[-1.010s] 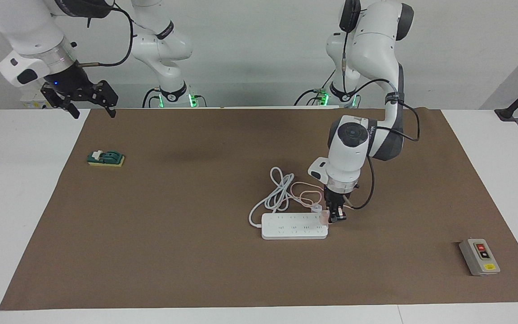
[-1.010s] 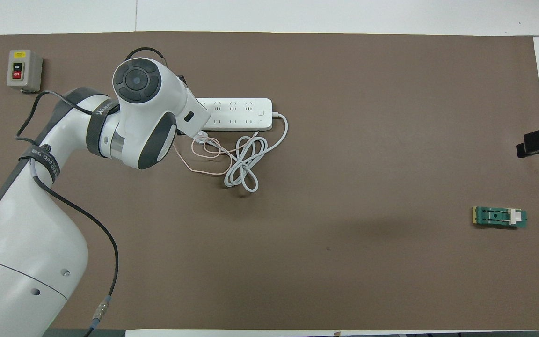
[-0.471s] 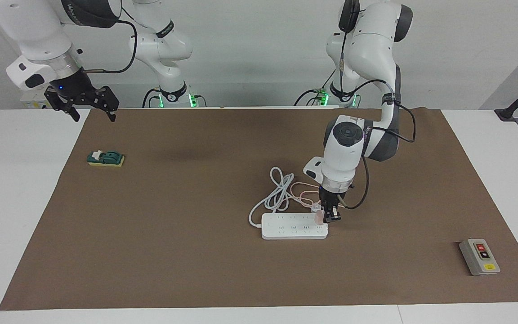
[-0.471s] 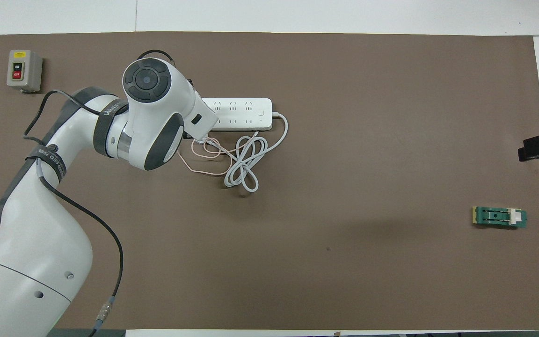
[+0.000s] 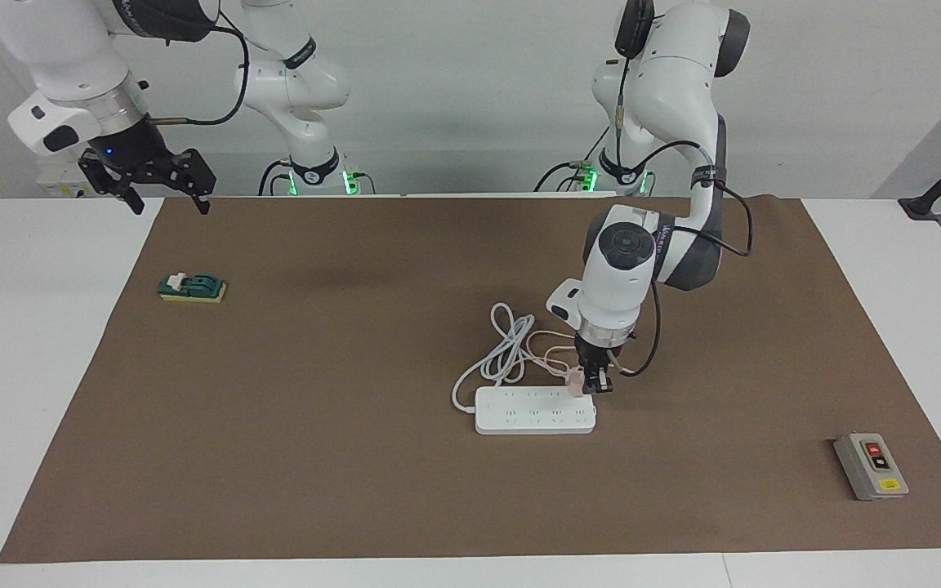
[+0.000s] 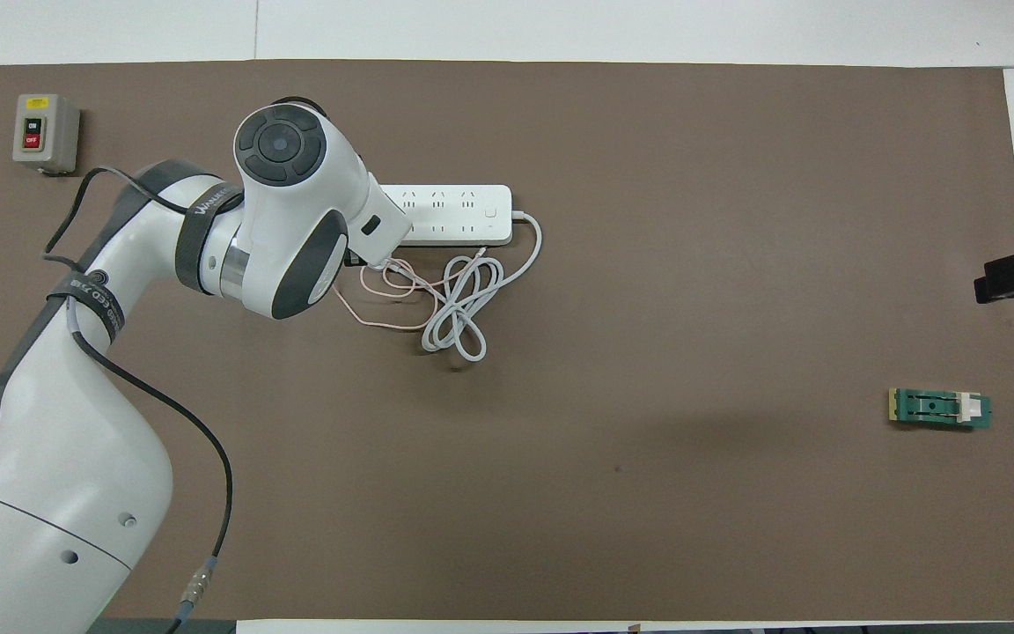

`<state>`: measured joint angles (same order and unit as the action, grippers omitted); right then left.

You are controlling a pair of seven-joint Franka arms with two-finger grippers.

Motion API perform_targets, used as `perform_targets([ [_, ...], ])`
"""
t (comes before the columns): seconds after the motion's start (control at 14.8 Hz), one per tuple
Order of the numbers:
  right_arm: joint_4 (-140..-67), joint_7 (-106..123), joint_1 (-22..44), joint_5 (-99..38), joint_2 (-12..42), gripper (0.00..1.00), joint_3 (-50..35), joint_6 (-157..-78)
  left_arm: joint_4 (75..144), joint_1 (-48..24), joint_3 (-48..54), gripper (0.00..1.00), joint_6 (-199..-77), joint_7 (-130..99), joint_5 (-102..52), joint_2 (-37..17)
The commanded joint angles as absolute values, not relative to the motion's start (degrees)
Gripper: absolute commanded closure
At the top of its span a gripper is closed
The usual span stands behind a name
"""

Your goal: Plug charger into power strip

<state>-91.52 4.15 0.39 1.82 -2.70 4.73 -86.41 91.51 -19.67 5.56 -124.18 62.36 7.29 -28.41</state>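
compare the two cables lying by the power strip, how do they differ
The white cord is thick and runs from the end of the power strip; the pink cable is much thinner and leads up to the charger at the left gripper. Both lie in loose loops on the brown mat, overlapping, on the strip's robot side.

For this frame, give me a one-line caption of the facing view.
Left gripper holds the pink charger over the power strip end; right gripper waits raised.

Bright, even light from above fills both views, with no glare. A faint, soft shadow smudges the matte brown mat (image 5: 340,282). Everything is sharp, edges undistorted.
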Motion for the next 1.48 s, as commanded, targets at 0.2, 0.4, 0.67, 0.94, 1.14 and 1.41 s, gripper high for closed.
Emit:
perform_targets([
  [0.2,-91.8,3.6,0.1,2.5,-3.1,0.0,4.2,-85.4,91.7,-18.4,6.9,1.0,-124.5,62.9,6.7,-29.1],
  [0.4,-91.7,3.6,0.1,2.4,-3.1,0.0,4.1,-85.7,91.5,-18.1,8.0,1.0,-124.6,63.0,6.7,-29.9],
  [0.67,-91.8,3.7,0.1,2.4,-3.1,0.0,4.1,-85.3,88.2,-16.5,9.5,1.0,-123.1,63.6,5.9,-33.2],
  [0.94,-91.8,3.6,0.1,2.4,-3.1,0.0,4.1,-85.4,74.7,-12.1,16.3,1.0,-113.2,65.0,6.6,-41.8],
  [1.14,-91.7,3.7,0.1,2.4,-3.1,0.0,4.1,-85.4,74.8,-12.2,16.3,1.0,-113.3,65.1,6.6,-41.8],
  [1.41,-91.8,3.6,0.1,2.4,-3.1,0.0,4.1,-85.4,77.9,-13.3,16.1,1.0,-116.7,64.9,6.9,-41.2],
])
